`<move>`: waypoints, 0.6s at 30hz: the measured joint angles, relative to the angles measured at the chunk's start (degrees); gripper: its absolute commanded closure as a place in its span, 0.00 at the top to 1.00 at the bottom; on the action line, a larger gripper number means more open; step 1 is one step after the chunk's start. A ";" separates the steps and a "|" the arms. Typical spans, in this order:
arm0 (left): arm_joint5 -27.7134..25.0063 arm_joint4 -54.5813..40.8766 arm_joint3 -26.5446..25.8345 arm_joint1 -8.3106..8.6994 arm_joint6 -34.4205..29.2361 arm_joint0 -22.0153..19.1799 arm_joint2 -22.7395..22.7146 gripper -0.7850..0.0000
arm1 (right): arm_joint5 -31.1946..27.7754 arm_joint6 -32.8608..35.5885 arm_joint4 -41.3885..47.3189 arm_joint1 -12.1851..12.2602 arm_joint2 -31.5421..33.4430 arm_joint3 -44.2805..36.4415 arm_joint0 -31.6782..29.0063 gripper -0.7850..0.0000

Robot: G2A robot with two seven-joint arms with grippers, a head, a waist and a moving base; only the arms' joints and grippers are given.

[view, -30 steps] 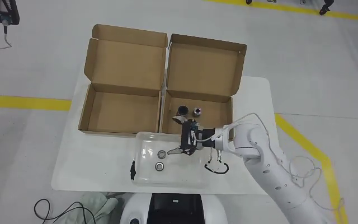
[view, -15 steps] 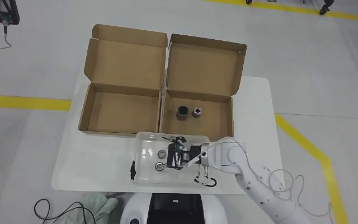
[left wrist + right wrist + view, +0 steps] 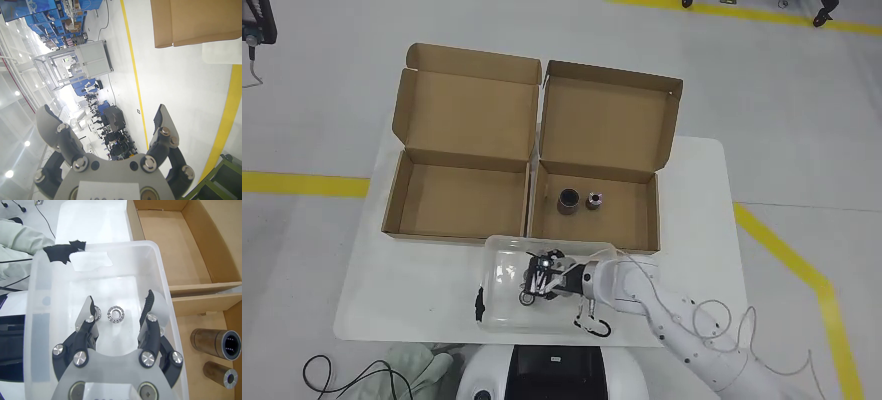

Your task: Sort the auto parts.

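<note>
Fingers of the right gripper [image 3: 121, 298] stand wide apart with nothing between them, held above the clear bin [image 3: 162, 262]. A small roller bearing [image 3: 115, 314] lies on the bin floor well below that gap, bore facing up. The spread looks chosen to straddle it for a pinch across its sides. A second bearing [image 3: 98, 313] lies just beside it, partly hidden behind one finger. Whether the two touch I cannot tell, but closing may well nudge it.

The bin sits at the near edge of the tabletop [image 3: 702, 200], about midway along, within easy reach of the arm. Two open cardboard boxes stand side by side along the far edge, lids folded back. The right box [image 3: 627, 215] holds a large metal sleeve [image 3: 215, 341] and a smaller sleeve [image 3: 220, 375], near each other. So the bearings most likely belong in the left box [image 3: 457, 200].

The left gripper [image 3: 103, 113] is also spread open and empty. It points out across the hall, probably parked clear of the work.

The tabletop is plain white, and a scrap of black tape [image 3: 62, 251] clings to the bin's rim. Around it lies a pale floor crossed by yellow lines [image 3: 302, 184], and farther off are blue shelving and a glass-walled frame.
</note>
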 measured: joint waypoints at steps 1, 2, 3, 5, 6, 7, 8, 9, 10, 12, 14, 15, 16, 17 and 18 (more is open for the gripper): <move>0.00 0.00 0.00 0.00 0.00 0.00 0.00 1.00 | 0.77 0.35 -0.57 -0.15 -0.40 0.32 0.05 0.54; 0.00 0.00 0.00 0.00 0.00 0.00 0.00 1.00 | 1.28 0.70 -1.01 -0.27 -0.69 0.53 0.11 0.54; 0.00 0.00 0.00 0.00 0.00 0.00 0.00 1.00 | 1.75 1.08 -1.46 -0.39 -1.00 0.69 0.17 0.55; 0.00 0.00 0.00 0.00 0.00 0.00 0.00 1.00 | 2.74 1.78 -2.35 -0.64 -1.65 1.00 0.23 0.54; 0.00 0.00 0.00 0.00 0.00 0.00 0.00 1.00 | 3.11 2.03 -2.72 -0.74 -1.89 1.14 0.24 0.54; 0.00 0.00 0.00 0.00 0.00 0.00 0.00 1.00 | 3.59 2.37 -3.24 -0.85 -2.17 1.31 0.24 0.54; 0.00 0.00 0.00 0.00 0.00 0.00 0.00 1.00 | 3.87 2.62 -3.60 -0.93 -2.37 1.45 0.23 0.54; 0.00 0.00 0.00 0.00 0.00 0.00 0.00 1.00 | 4.11 2.85 -3.93 -1.00 -2.55 1.57 0.21 0.53; 0.00 0.00 0.00 0.00 0.00 0.00 0.00 1.00 | 4.36 3.12 -4.36 -1.09 -2.75 1.73 0.20 0.53; 0.00 0.00 0.00 0.00 0.00 0.00 0.00 1.00 | 4.57 3.23 -4.83 -1.20 -2.98 1.91 0.16 0.51; 0.00 0.00 0.00 0.00 0.00 0.00 0.00 1.00 | 4.90 3.37 -5.37 -1.29 -3.11 2.25 0.07 0.49; 0.00 0.00 0.00 0.00 0.00 0.00 0.00 1.00 | 5.21 3.55 -5.49 -1.33 -3.11 2.42 -0.01 0.48; 0.00 0.00 0.00 0.00 0.00 0.00 0.00 1.00 | 5.63 3.72 -5.52 -1.39 -3.09 2.60 -0.13 0.47; 0.00 0.00 0.00 0.00 0.00 0.00 0.00 1.00 | 5.86 3.74 -5.52 -1.44 -3.08 2.72 -0.21 0.47; 0.00 0.00 0.00 0.00 0.00 0.00 0.00 1.00 | 6.02 3.71 -5.52 -1.48 -3.07 2.85 -0.26 0.46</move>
